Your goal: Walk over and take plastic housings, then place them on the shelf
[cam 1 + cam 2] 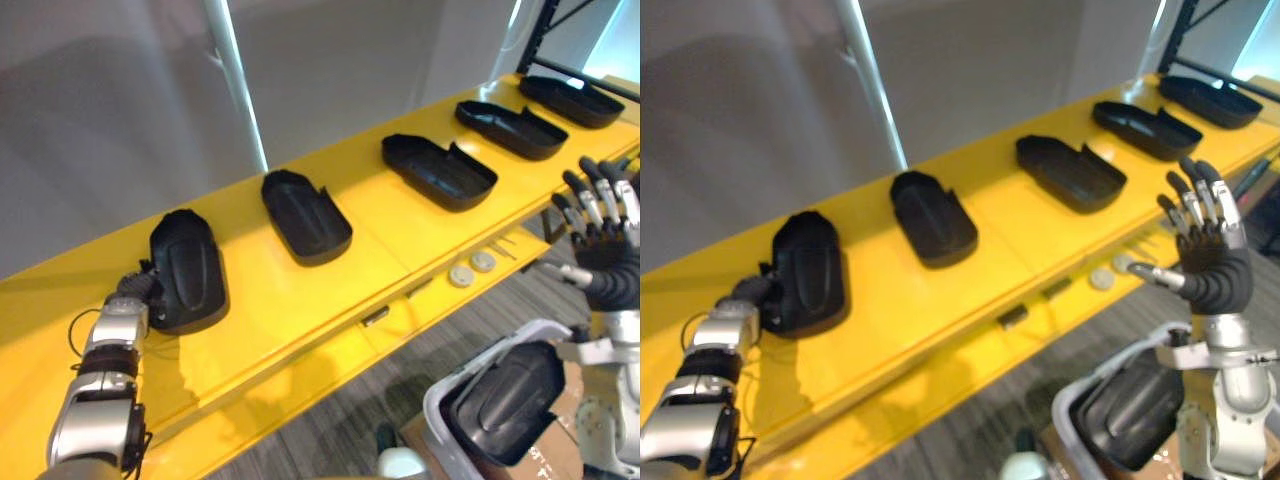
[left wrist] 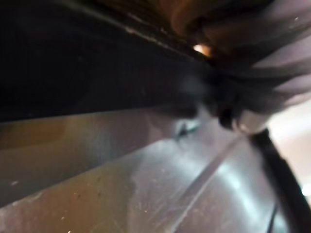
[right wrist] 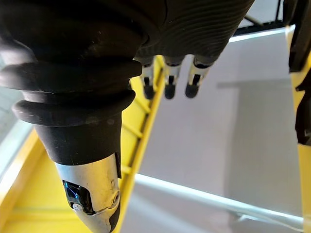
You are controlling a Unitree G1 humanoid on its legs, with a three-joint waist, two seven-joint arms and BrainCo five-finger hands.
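Your left hand (image 1: 133, 291) is at the near edge of the end housing (image 1: 190, 270), which lies flat on the yellow shelf (image 1: 245, 300). The hand is tucked against the black shell, so you cannot tell if it has hold of it or has let go. The next housing (image 1: 305, 215) lies well apart from it, and the row of housings (image 1: 438, 170) runs on along the shelf toward your right. It looks like this one is just being set down. To do it well, make sure the shell sits flat and steady, not hanging over the front edge. Then let go softly and pull the hand straight back toward you, low and slow, so you do not drag or tip the shell. Your right hand (image 1: 1205, 240) is up in the air in front of the shelf, wide open, with nothing in it. Below it, one more housing (image 1: 505, 400) waits in the bin (image 1: 432, 410). Keep that hand high and away from the row, so it does not bump anything.
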